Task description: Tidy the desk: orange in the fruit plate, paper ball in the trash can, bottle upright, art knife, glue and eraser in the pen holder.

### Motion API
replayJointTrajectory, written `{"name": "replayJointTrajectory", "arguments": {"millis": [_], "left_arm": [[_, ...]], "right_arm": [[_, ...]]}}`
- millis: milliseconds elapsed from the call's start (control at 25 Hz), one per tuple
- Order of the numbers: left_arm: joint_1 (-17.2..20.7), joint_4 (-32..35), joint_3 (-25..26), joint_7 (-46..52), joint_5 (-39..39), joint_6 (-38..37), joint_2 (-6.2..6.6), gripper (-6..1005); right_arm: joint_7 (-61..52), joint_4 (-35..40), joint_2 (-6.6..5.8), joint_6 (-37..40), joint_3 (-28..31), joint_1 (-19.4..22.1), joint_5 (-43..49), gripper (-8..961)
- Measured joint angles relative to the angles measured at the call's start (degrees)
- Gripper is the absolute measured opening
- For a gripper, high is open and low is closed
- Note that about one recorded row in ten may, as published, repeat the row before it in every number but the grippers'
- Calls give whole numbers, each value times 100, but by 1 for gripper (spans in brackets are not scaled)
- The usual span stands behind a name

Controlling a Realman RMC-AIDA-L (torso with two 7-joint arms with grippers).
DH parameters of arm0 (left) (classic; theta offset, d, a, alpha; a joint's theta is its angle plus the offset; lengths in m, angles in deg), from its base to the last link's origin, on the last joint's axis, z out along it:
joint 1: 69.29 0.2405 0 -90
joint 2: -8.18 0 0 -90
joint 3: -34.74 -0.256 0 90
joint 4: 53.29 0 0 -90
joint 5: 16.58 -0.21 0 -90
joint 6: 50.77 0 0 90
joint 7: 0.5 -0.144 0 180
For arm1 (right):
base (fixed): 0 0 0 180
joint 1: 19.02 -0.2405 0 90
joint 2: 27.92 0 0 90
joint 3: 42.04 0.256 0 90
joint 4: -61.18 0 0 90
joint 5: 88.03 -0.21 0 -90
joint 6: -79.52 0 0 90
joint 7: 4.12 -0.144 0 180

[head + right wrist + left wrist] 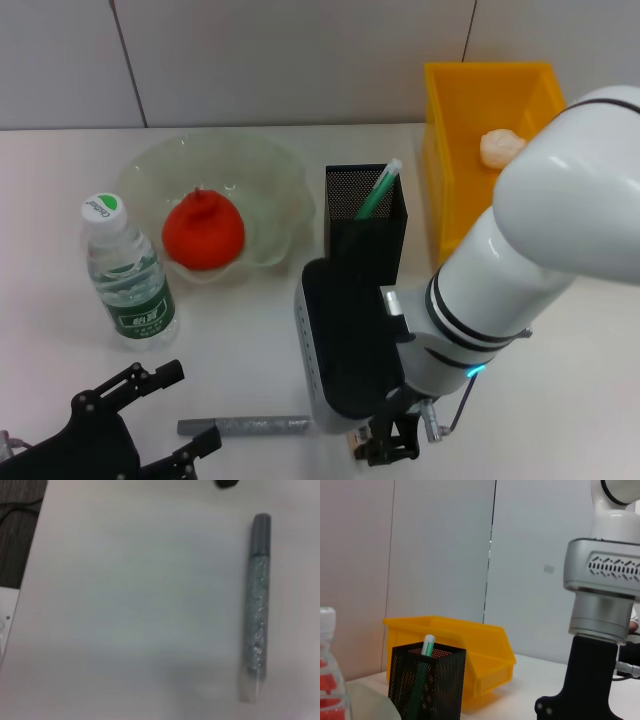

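right gripper [392,443] low at desk edge | eraser [357,440] touching fingers | grip: cannot tell

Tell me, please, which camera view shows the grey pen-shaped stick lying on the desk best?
The right wrist view: the grey stick lies fully exposed on the desk, cap to clear tip. The head view shows it at the near edge, one end hidden behind the right gripper. The left wrist view does not show it.

The bottle [128,281] bears label and cap print too small to read.
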Motion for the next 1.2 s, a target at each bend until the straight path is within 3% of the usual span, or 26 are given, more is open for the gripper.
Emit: {"name": "replayJointTrajectory", "arguments": {"millis": [80,320,760,1200], "left_arm": [[-2,0,0,0,0,-7,0,812],[-12,0,0,0,0,-30,-1,812],[-32,4,0,0,0,-107,-10,811],[-66,35,-9,66,-9,-128,-18,811]], "right_arm": [[-38,-56,-3,14,76,18,-1,406],[-310,-395,-20,171,495,49,247,406],[-860,-1693,-34,205,2526,136,1067,406],[-876,-1362,-45,-405,2609,111,1328,405]]}}
